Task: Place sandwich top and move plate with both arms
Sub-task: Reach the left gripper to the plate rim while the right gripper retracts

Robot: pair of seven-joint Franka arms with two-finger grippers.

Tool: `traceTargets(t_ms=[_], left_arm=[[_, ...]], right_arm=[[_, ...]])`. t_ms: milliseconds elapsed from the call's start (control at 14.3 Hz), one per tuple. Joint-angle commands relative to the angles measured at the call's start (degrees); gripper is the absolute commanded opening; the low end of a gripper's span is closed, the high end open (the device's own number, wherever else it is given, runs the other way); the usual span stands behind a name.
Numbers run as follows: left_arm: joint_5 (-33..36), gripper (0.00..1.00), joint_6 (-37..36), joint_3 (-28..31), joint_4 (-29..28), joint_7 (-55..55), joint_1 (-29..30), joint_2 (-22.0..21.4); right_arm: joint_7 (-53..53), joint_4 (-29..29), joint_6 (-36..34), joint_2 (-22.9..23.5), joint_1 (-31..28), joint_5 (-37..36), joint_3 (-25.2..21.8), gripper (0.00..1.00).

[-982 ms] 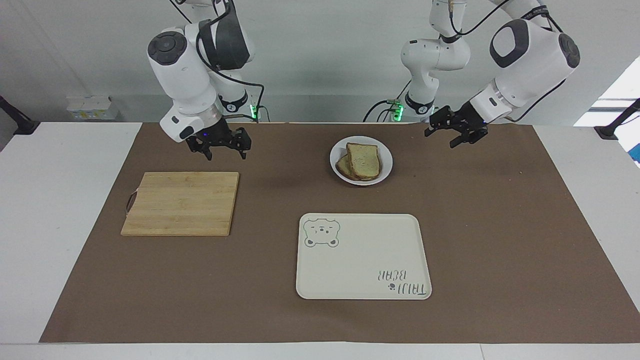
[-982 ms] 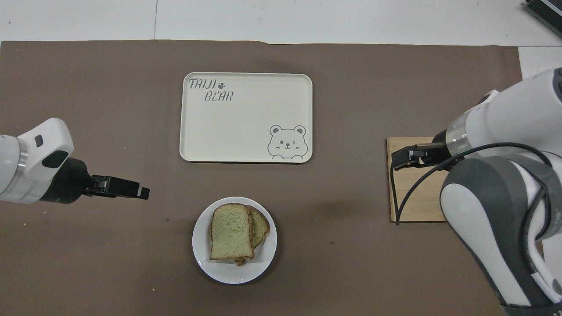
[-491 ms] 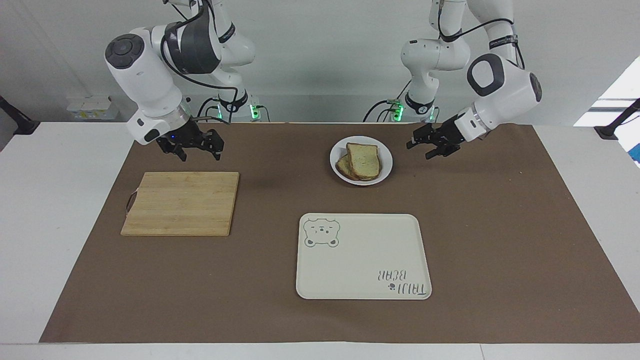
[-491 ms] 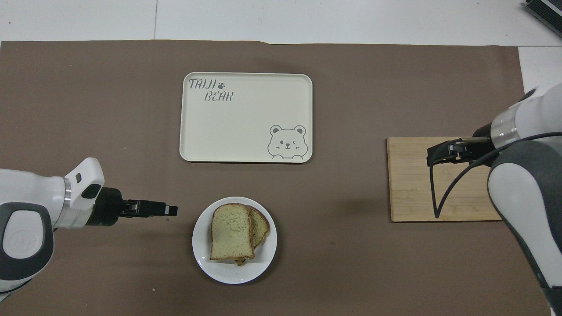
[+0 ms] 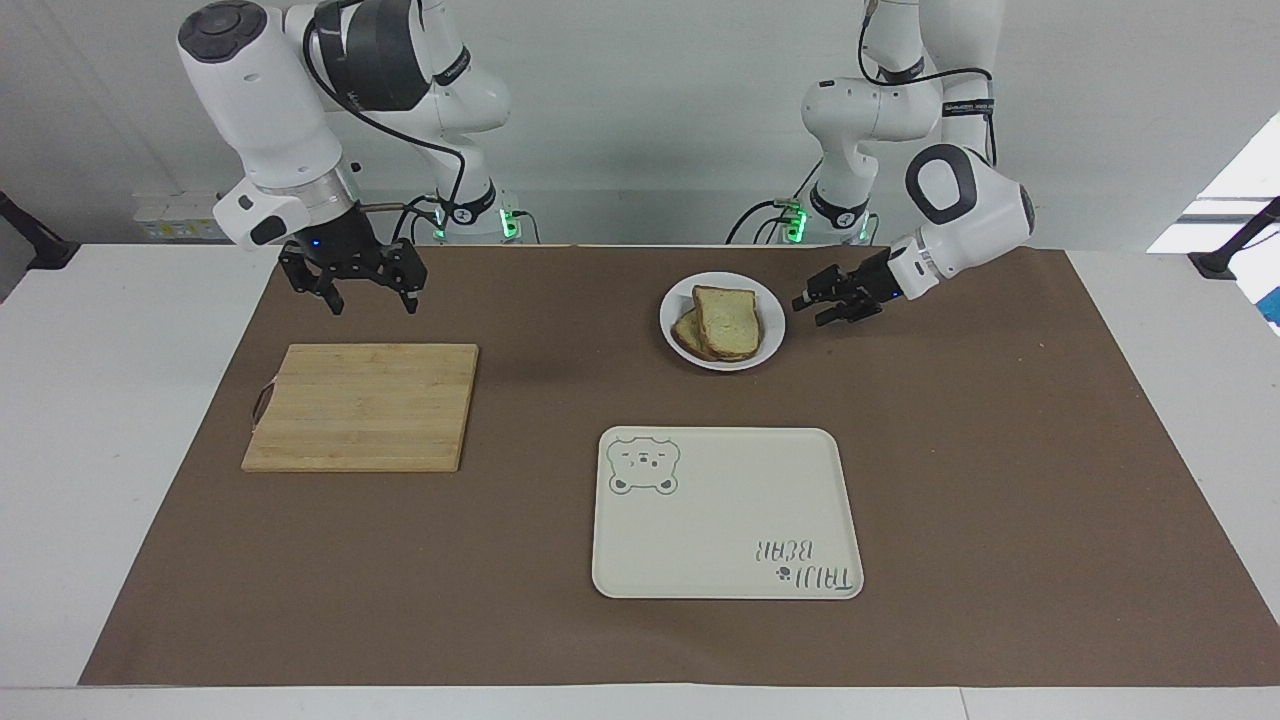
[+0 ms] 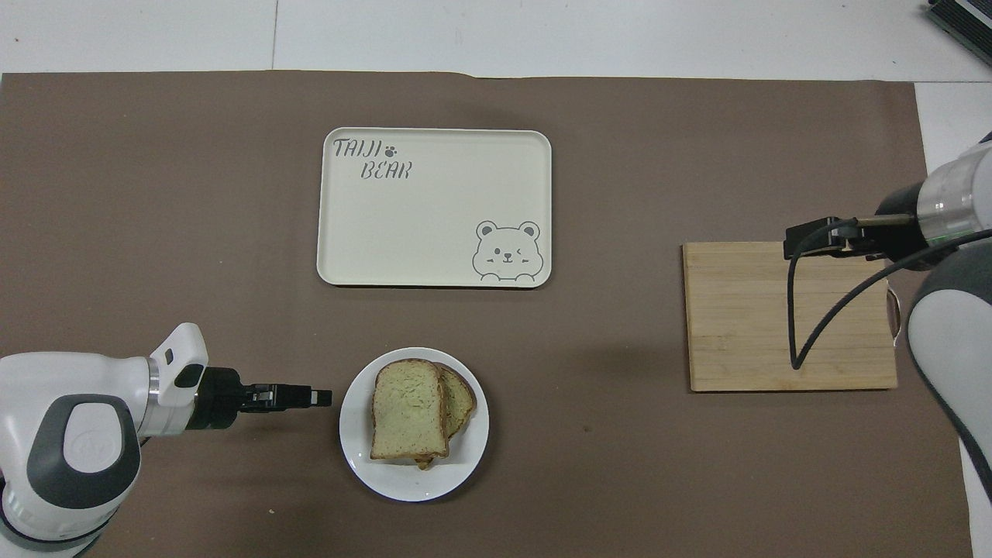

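- The white table (image 5: 130,420) carries a brown mat (image 5: 1000,480) that covers most of its top.
- The plate (image 5: 769,345) sits on the mat, near the robots' edge, with bread slices stacked on it.
- A cream tray with a bear drawing (image 5: 727,513) lies flat on the mat, farther from the robots than the plate.
- A wooden cutting board (image 5: 362,406) lies flat on the mat toward the right arm's end, well apart from the tray and the plate.

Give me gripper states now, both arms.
Left gripper: beside the plate, holding nothing; partly open.
Right gripper: open, empty, raised near the cutting board.
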Motion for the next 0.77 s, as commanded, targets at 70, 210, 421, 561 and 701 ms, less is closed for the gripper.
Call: traceTargets(t_ms=[70, 210, 421, 561, 701], left_arm=[[-3.67, 0.59, 2.93, 0.07, -3.43, 6.06, -0.61, 0.51], [-3.76, 0.59, 3.11, 0.07, -4.31, 6.94, -0.87, 0.86], [-8.05, 0.59, 5.13, 0.07, -5.55, 7.38, -3.85, 1.3], [-9.38, 0.59, 6.27, 0.07, -6.16, 7.56, -5.0, 1.83], [-10.43, 0.54, 6.63, 0.07, -6.69, 7.65, -5.79, 1.75]], right_arm=[[-1.02, 3.39, -0.88, -0.19, -0.83, -1.9, -0.31, 1.0], [-1.02, 4.01, -1.67, -0.54, -0.83, -2.35, -0.84, 1.0], [-1.02, 4.37, -2.54, -3.43, -0.83, -2.35, -2.16, 1.0], [-1.02, 4.72, -4.39, -4.49, -0.83, -2.43, -2.86, 1.0], [-0.5, 3.67, -6.32, -6.33, -0.74, -2.17, -2.69, 1.0]])
